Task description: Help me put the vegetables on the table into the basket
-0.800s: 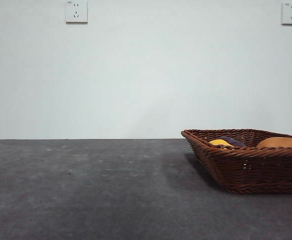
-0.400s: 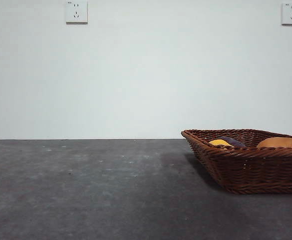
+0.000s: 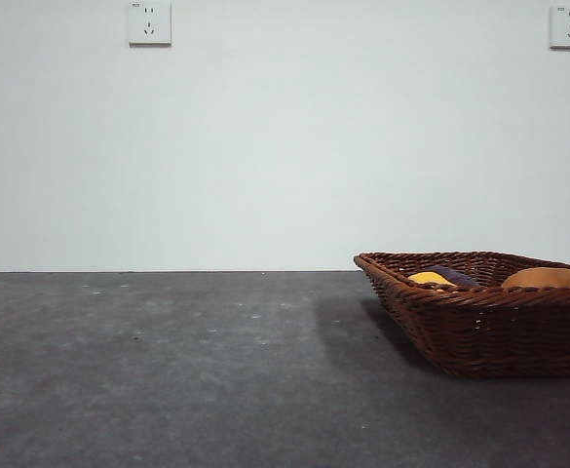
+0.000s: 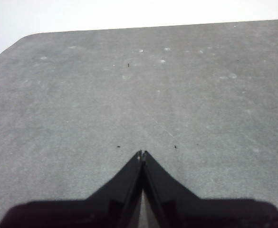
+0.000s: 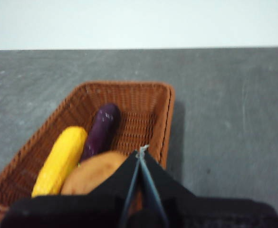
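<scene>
The brown wicker basket (image 3: pixel 489 336) stands on the dark grey table (image 3: pixel 168 370) at the right of the front view. Over its rim show the tops of the yellow corn cob (image 3: pixel 429 278), the purple eggplant (image 3: pixel 455 275) and the brown potato (image 3: pixel 546 278). In the right wrist view the basket (image 5: pixel 148 95) holds the corn cob (image 5: pixel 60 161), the eggplant (image 5: pixel 100 128) and the potato (image 5: pixel 93 173) side by side. My right gripper (image 5: pixel 142 151) is shut and empty above the basket, near the potato. My left gripper (image 4: pixel 141 154) is shut and empty over bare table.
Two wall sockets (image 3: pixel 149 22) (image 3: pixel 569 25) sit high on the white wall behind. The table's rounded far corner (image 4: pixel 15 42) shows in the left wrist view. Neither arm shows in the front view.
</scene>
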